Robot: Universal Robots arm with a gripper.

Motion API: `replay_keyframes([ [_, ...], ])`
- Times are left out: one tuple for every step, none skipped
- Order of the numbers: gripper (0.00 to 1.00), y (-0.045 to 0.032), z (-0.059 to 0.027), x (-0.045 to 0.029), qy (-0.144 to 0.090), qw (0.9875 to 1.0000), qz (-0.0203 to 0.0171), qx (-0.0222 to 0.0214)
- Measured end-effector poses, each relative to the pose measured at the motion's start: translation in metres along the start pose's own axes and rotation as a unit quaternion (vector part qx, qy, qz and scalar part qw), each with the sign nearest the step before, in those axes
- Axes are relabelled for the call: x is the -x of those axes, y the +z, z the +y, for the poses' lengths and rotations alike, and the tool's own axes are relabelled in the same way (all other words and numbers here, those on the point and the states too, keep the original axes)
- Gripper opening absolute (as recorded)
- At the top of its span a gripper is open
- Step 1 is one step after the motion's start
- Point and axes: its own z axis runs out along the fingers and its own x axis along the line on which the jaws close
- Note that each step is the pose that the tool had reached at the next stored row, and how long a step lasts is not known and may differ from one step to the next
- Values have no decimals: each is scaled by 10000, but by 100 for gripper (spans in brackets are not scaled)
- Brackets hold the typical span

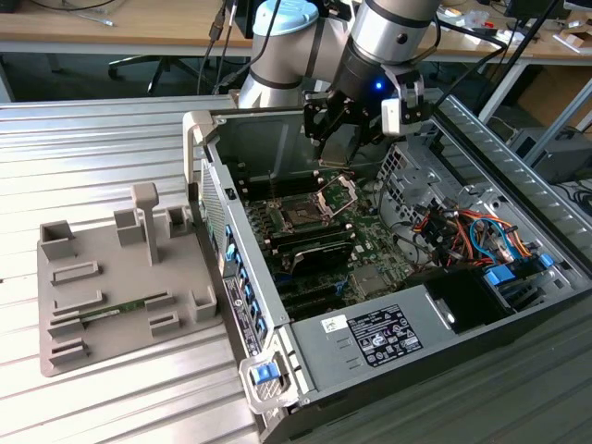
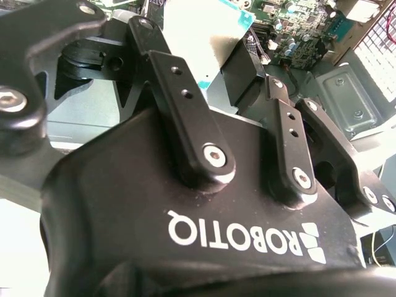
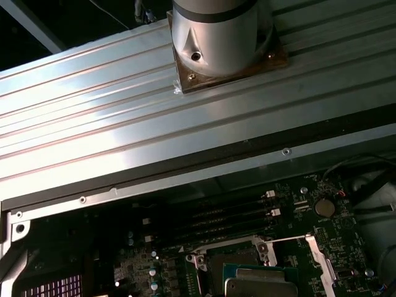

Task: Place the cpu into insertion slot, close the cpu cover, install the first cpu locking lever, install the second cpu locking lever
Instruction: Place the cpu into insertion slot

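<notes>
- Gripper (image 1: 340, 150) is clenching on the chip (image 2: 201, 34), with its black fingers (image 2: 185, 114) pressing the chip from two sides in the second wrist view.
- Chip is hanging above the green board (image 3: 291, 213), near the socket (image 1: 299, 218) and not seated in it.
- Cover (image 1: 339, 192) is standing tilted up just beside the open socket.
- Computer case (image 1: 222, 199) is lying open on the ribbed metal table (image 1: 92, 139), with a grey tray (image 1: 111, 310) sitting on the exterior view's left.
</notes>
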Motion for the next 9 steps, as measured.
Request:
replay_keyframes([
  [54,0,0,0,2,10000,0,0],
  [54,1,0,0,4,10000,0,0],
  [54,1,0,0,6,10000,-1,0],
  [54,1,0,0,9,10000,-1,0],
  [54,2,0,0,11,10000,-1,0],
  [54,2,0,0,13,10000,-1,1],
  [54,2,0,0,16,10000,-1,0],
  [54,3,0,0,19,10000,-2,0],
  [54,3,0,0,21,10000,-2,1],
])
